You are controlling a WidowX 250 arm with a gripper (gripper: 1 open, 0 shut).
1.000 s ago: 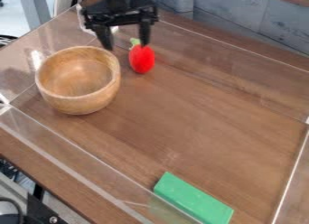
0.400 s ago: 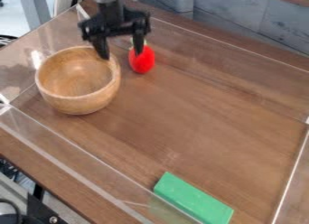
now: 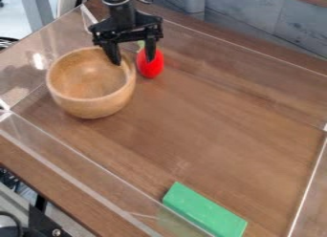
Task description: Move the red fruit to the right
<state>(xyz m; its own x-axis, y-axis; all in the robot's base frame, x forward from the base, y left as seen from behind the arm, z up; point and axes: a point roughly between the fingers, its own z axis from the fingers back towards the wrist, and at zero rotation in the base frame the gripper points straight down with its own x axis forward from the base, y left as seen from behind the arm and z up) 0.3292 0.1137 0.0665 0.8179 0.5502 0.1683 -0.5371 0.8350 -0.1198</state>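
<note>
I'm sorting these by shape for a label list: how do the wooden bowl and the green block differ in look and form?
The wooden bowl is round and hollow, while the green block is long and straight-edged. The bowl is light brown; the block is plain green. The bowl stands close to the gripper, while the block lies well away from it. Both rest on the wooden table.

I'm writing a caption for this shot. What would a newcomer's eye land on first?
Probably the glossy red fruit, vivid against the brown table, beside the wooden bowl. Next, the bright green block alone at the near edge, then the black gripper above the bowl and fruit.
</note>
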